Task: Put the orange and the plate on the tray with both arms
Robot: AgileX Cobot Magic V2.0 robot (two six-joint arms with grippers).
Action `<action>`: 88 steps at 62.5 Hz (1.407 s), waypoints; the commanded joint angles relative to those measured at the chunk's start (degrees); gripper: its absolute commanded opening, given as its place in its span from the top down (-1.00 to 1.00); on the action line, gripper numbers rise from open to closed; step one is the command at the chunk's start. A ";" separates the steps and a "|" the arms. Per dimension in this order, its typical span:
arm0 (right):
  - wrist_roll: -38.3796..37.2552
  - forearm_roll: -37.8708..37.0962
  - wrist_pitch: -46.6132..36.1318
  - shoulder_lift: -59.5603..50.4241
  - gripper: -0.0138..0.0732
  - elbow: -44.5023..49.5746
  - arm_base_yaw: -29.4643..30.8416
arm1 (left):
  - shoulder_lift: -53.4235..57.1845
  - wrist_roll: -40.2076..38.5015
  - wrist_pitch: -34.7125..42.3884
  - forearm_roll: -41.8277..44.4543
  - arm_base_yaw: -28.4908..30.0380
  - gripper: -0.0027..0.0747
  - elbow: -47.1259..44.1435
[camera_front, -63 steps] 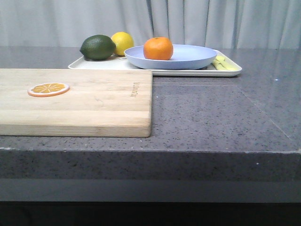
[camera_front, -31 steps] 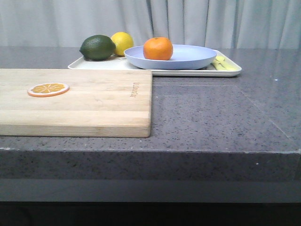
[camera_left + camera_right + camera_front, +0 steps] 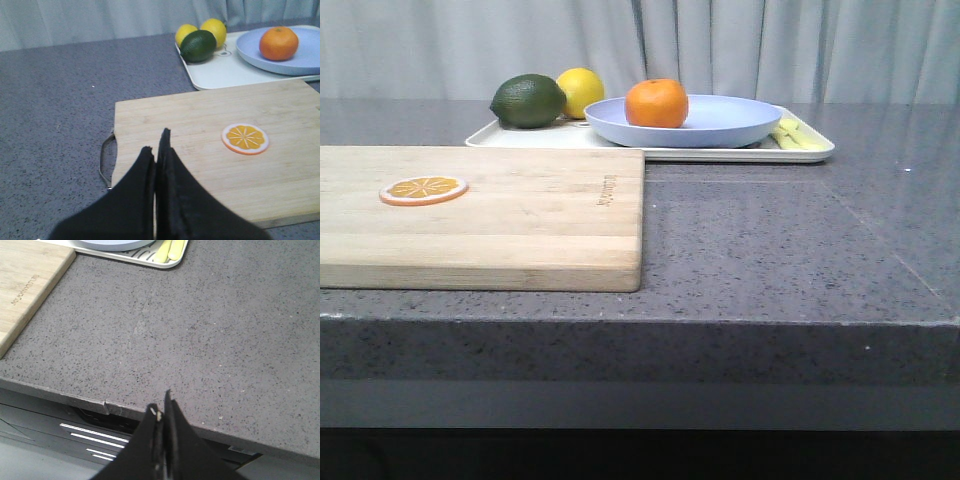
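The round bright orange fruit (image 3: pixel 657 103) sat inside the big pale blue round plate (image 3: pixel 720 128), and the plate sat on the flat cream-white tray (image 3: pixel 809 153) at the far side of the grey speckled table (image 3: pixel 770 240). It looked to me like the job was already done. A dark green avocado (image 3: pixel 528 101) and a yellow lemon (image 3: pixel 581 91) lay on the left end of the tray, just beside the plate. The left gripper (image 3: pixel 156 145) had its two black fingers pressed together with nothing between them, and it hung over the near left part of the long wooden cutting board (image 3: pixel 490 215), near the flat orange slice (image 3: pixel 245 138). The right gripper (image 3: pixel 161 407) was pressed together too, holding nothing, out by the near edge of the table. Both were well apart from the tray and touched nothing on it. I think the orange would be firm and a bit heavy, and it could roll, so you would pinch it around its middle. I think the plate would be stiff and smooth and maybe slippery, so the thin rim would be the place to grab.
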State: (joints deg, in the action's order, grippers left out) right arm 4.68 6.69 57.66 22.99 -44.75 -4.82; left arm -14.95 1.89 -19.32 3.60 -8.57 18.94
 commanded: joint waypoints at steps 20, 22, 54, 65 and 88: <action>-0.10 -0.39 -3.67 0.40 0.84 -1.27 0.09 | 16.38 0.17 21.57 -8.35 6.74 0.98 -20.09; -0.10 -0.39 -3.67 0.40 0.84 -1.27 0.09 | 16.45 0.17 23.11 -8.57 6.98 0.98 -21.11; -0.10 -0.39 -3.61 0.40 0.84 -1.27 0.10 | 16.31 0.17 21.20 -8.72 6.98 0.98 -20.91; -0.10 -0.39 -3.61 0.40 0.84 -1.27 0.10 | 16.31 0.17 21.20 -8.72 6.98 0.98 -20.91; -0.10 -0.39 -3.61 0.40 0.84 -1.27 0.10 | 16.31 0.17 21.20 -8.72 6.98 0.98 -20.91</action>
State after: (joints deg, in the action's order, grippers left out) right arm 4.68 6.69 57.66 22.99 -44.66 -4.82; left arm 0.22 1.89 -2.82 -4.59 -1.51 -0.38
